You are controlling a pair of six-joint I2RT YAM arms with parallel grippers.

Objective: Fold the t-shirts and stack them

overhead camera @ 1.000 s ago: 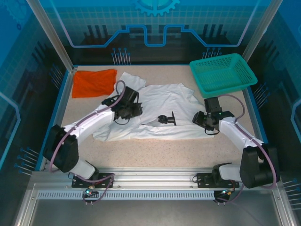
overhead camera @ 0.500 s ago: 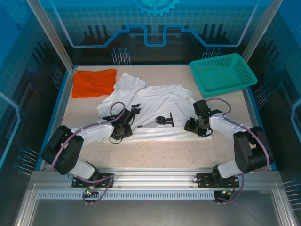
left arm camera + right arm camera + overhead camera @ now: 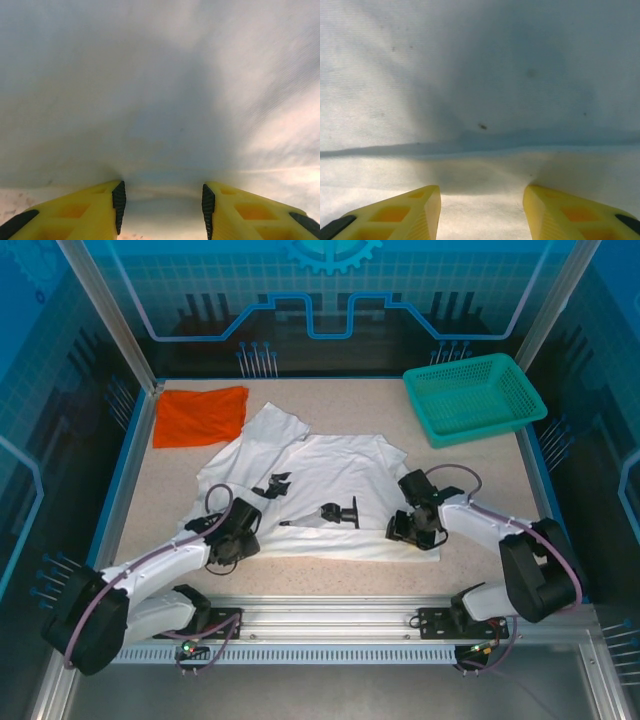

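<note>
At table front, we see the white t-shirt [image 3: 335, 475] dragged nearer and flatter, left gripper [image 3: 240, 530] and right gripper [image 3: 408, 528] now spread apart over its hem, so folding likely comes next; orange-red t-shirt [image 3: 200, 415] waits far-left.

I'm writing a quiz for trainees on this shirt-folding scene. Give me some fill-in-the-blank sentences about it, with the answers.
The orange-red t-shirt lies in the far ___ corner.
The mesh basket stands in the far ___ corner.
The white t-shirt has a small printed graphic coloured ___.
The left gripper and right gripper both sit at the white t-shirt's ___ edge.
Missing words: left; right; black; near.
</note>
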